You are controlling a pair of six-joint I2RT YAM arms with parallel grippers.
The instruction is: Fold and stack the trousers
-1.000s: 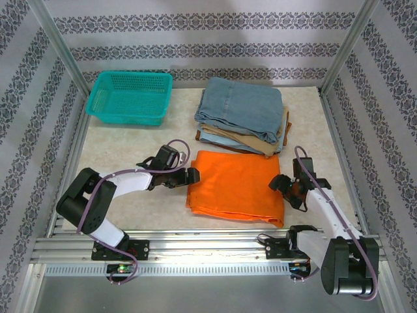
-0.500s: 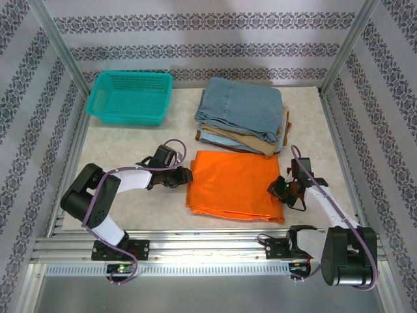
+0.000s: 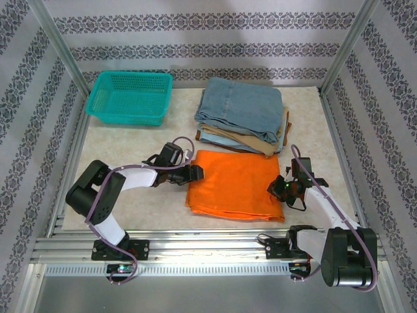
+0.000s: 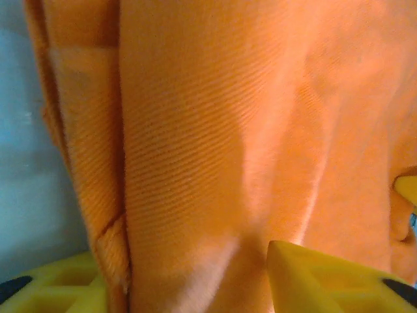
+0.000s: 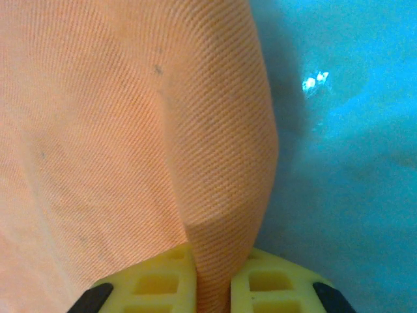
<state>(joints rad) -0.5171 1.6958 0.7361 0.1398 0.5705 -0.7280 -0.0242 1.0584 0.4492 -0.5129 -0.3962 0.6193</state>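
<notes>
Trousers [image 3: 238,182]: orange, folded flat, front-centre of bench [image 3: 117,147], just before denim-and-tan pile [image 3: 241,117] | left pincer [image 3: 193,173]: closing on left edge, cloth still loose between yellow fingers [image 4: 326,280] | right pincer [image 3: 277,188]: clenched tight on right-edge fold | teal basket [image 3: 130,98]: far left corner, well apart.

Left arm [image 3: 130,177] is reaching low and rightward across the surface, elbow folded back near its base. Its left gripper [image 3: 194,173] is closing on a thick fold of the orange trousers [image 3: 234,182], still loose between parted yellow fingers [image 4: 313,280]. Right arm [image 3: 326,207] is leaning inward, and the right gripper [image 3: 277,188] is pinching the cloth's right edge, its fingers [image 5: 159,280] nearly touching.
</notes>
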